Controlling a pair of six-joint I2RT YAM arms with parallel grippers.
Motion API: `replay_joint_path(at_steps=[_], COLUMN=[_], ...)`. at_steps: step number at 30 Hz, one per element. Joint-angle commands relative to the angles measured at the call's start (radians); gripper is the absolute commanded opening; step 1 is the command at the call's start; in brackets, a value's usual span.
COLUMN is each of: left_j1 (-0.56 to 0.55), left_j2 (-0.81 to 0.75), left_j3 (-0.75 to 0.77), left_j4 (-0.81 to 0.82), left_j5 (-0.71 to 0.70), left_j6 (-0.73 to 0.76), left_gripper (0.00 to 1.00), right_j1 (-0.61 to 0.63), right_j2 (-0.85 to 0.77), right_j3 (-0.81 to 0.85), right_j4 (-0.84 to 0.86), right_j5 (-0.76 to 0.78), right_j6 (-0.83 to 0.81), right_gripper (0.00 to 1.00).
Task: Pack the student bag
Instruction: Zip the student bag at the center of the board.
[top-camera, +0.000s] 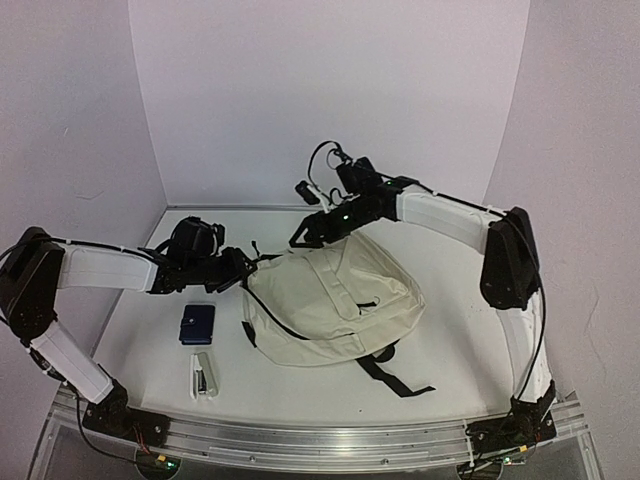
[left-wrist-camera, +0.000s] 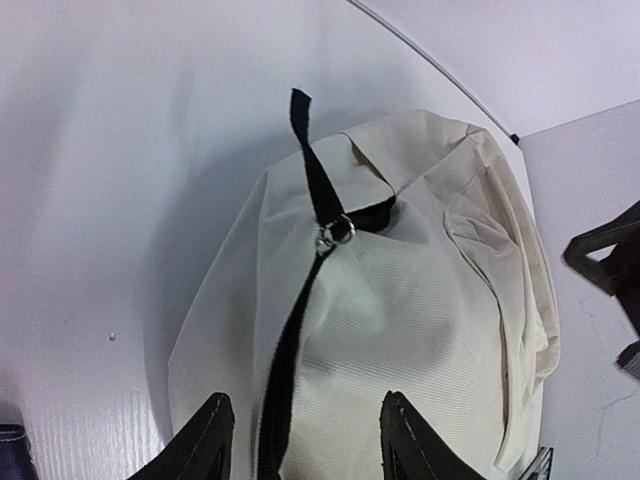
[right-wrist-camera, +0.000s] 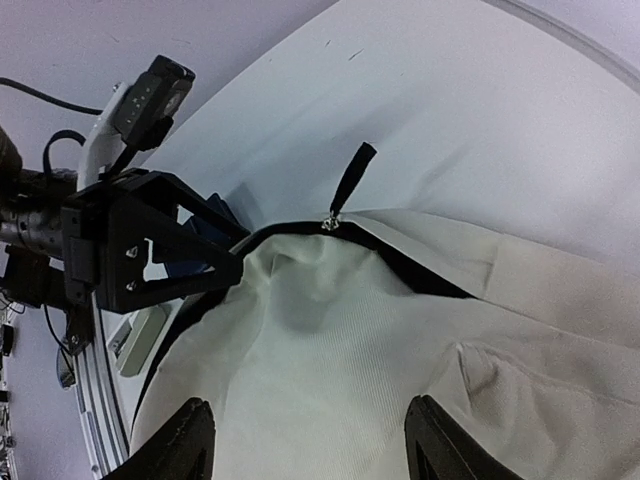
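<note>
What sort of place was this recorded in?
Likely a lab test booth: plain white walls enclose the table, two robot arms mount on a metal rail, and staged props lie out, the student bag and a stapler.

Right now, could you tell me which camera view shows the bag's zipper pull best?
The left wrist view: the zipper pull sits central, its ring and black tab clear on the student bag. The right wrist view shows it smaller; the top external view, too small to tell.

matt cream woven cloth student bag (top-camera: 340, 300), shiny metal zip ring (left-wrist-camera: 335, 233), smooth white table (top-camera: 460, 310)
</note>
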Motion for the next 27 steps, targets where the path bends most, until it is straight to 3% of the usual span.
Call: replay_joint_path(at_steps=[1, 7, 15, 20, 24, 27], left_j1=[0.031, 0.038, 0.036, 0.023, -0.010, -0.050], left_j2=[0.011, 0.099, 0.196, 0.226, 0.234, 0.237], left_j3=[-0.028, -0.022, -0.008, 0.014, 0.054, 0.080], left_j4=[0.113, 0.216, 0.334, 0.347, 0.316, 0.293], left_j5=[0.048, 0.118, 0.212, 0.242, 0.249, 0.242], left_j6=[-0.040, -0.068, -0.078, -0.054, -0.008, 0.030], left_gripper=[0.50, 0.38, 0.13, 0.06, 0.04, 0.02], right_j1=[0.049, 0.062, -0.002, -0.028, -0.028, -0.030], right_j2=[0.145, 0.231, 0.066, -0.028, -0.104, -0.137], right_j3=[0.163, 0.241, -0.170, -0.384, -0.479, -0.444], right_j4=[0.048, 0.072, 0.084, 0.090, 0.102, 0.111], right_j5=[0.042, 0.127, 0.244, 0.231, 0.198, 0.203], right_j6=[0.121, 0.132, -0.014, -0.057, -0.058, -0.047], right_gripper=[0.66, 0.66, 0.61, 0.56, 0.56, 0.57])
